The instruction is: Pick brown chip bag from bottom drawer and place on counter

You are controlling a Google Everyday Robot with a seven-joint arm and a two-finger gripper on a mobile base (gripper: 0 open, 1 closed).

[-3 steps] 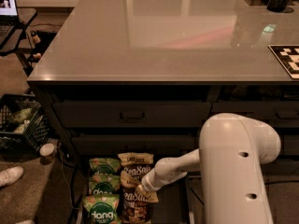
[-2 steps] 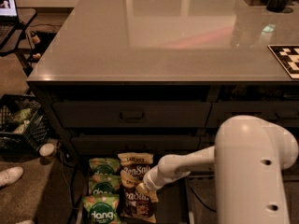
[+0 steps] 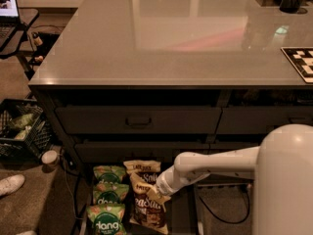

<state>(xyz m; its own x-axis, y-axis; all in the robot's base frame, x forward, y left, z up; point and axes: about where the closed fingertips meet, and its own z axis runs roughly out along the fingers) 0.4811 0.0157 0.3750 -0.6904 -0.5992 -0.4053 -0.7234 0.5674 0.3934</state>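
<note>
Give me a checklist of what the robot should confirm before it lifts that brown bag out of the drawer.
1. Gripper at the top edge of the brown chip bag: ok.
2. Firm hold on the bag: cannot tell.
3. Bottom drawer pulled open: ok.
4. Target is not one of the green dang bags beside it: ok.
5. Second brown bag just behind stays out of the lift: cannot tell.
6. Counter has bare surface to set it on: ok.
</note>
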